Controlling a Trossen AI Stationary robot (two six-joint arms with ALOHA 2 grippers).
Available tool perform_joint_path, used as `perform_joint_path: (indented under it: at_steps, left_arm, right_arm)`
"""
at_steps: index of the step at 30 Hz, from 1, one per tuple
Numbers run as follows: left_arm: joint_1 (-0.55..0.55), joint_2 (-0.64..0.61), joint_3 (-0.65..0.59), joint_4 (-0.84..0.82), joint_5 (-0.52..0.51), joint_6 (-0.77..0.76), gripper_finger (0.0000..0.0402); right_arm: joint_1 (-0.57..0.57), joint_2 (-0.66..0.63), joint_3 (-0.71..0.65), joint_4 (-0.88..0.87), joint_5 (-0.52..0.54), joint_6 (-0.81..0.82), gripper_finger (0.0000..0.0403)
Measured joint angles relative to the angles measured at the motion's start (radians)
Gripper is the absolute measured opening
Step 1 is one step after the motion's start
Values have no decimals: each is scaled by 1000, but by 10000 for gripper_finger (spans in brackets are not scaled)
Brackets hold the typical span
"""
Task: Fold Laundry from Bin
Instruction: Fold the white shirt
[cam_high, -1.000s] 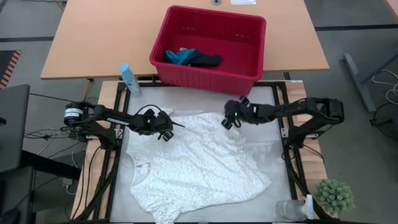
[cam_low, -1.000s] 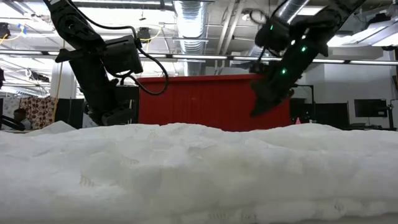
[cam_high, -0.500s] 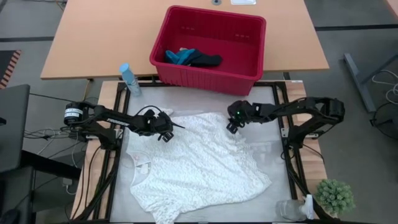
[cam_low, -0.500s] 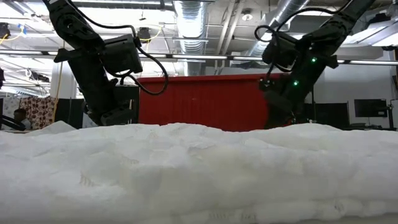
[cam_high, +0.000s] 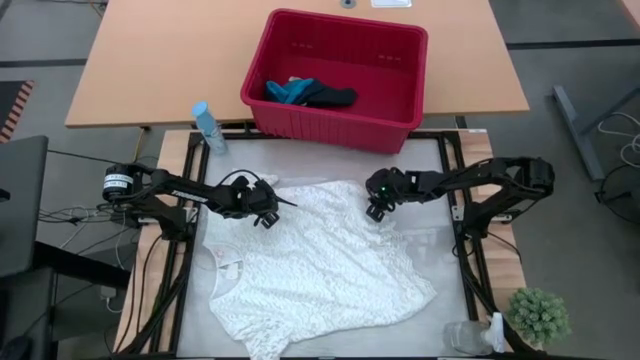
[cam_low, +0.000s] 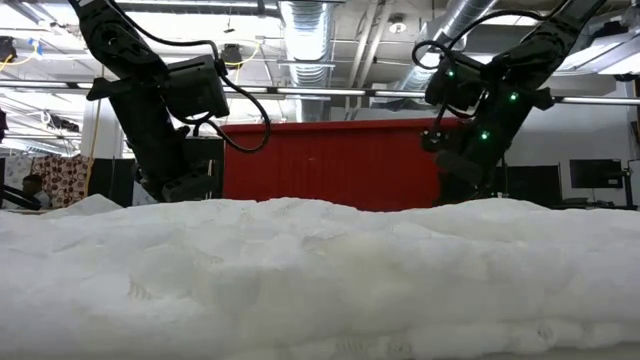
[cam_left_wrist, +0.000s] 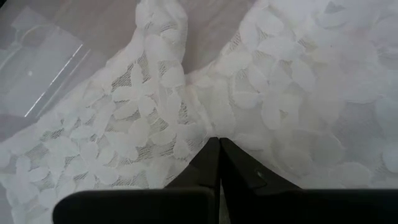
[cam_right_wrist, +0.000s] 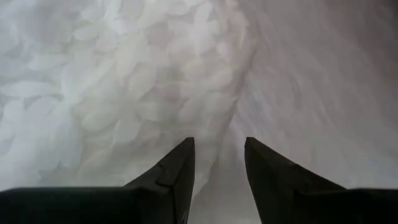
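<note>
Clearly, the white garment (cam_high: 320, 262) is spread flat on the work mat, near the red bin (cam_high: 337, 78), in which the dark and teal pieces (cam_high: 310, 94) are left. Its long axis is seen to run slantwise across the mat, from the left arm's side toward the right arm's side. The right claw (cam_high: 376, 209) is held low at the bin-side corner of the cloth on its own side, and the hem there is seen directly ahead of it, lying between the two parted fingers (cam_right_wrist: 177, 171); nothing is gripped yet. The left claw (cam_high: 266, 214) is pressed shut on the opposite upper edge of the garment, where the lace is bunched at its tips (cam_left_wrist: 219, 144). Each upper corner is thus attended by the nearer arm. Closing on the hem is judged to be what is called for next.
</note>
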Motion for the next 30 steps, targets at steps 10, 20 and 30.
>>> perform_joint_path:
  at_steps: [10,20,30]
  left_arm:
    - [-1,0,0,11,1,0,0]
    - [-1,0,0,16,1,10,0]
    - [-1,1,0,91,-21,39,0]
  right_arm:
    - [-1,141,4,48,-68,13,162]
    - [7,112,2,7,143,114,19]
    - [-81,8,-2,-118,290,229,21]
